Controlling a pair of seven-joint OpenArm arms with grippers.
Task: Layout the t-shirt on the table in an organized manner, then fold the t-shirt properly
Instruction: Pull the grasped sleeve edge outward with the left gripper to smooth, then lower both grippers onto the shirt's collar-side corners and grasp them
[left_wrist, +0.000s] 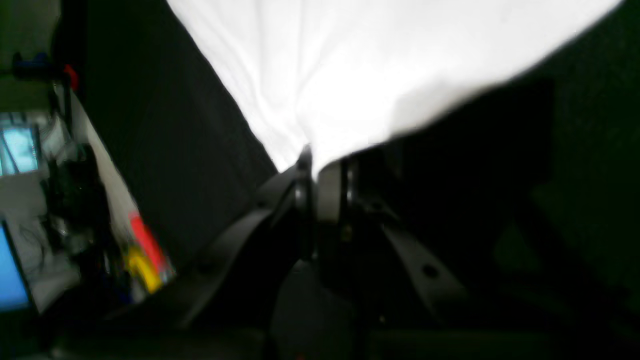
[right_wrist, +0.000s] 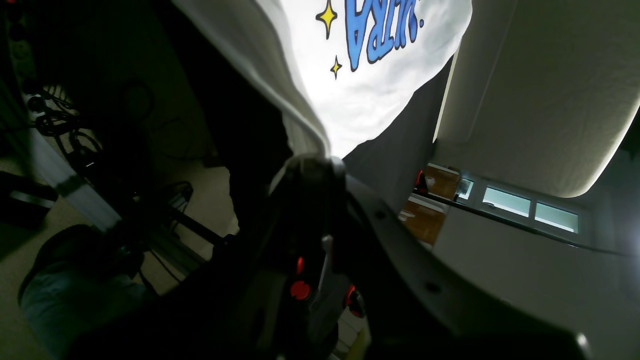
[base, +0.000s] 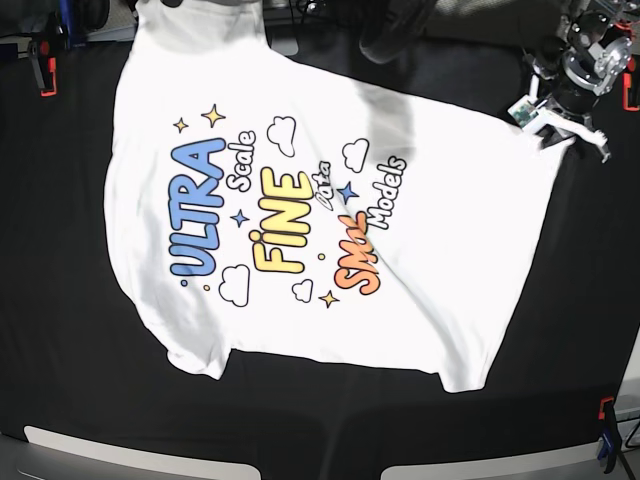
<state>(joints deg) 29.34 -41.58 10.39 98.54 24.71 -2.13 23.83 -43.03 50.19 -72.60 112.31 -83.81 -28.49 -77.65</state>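
The white t-shirt (base: 330, 230) lies print up on the black table (base: 80, 380), turned sideways, with "ULTRA", "FINE" and "SMOL" showing. My left gripper (base: 548, 125) is at the shirt's far right corner; in the left wrist view it (left_wrist: 310, 162) is shut on a bunched point of white cloth (left_wrist: 350, 65). My right gripper (right_wrist: 320, 160) is shut on a shirt edge (right_wrist: 370, 100) near the blue "ULTRA" print. In the base view that gripper is out of frame, where the shirt's far left corner (base: 190, 25) runs off the top edge.
Red clamps sit at the far left edge (base: 45, 80) and far right edge (base: 631, 95), and a blue and red clamp sits at the near right corner (base: 605, 430). A dark arm part (base: 395, 30) hangs over the far middle. Monitors and clutter (left_wrist: 20, 150) stand beyond the table.
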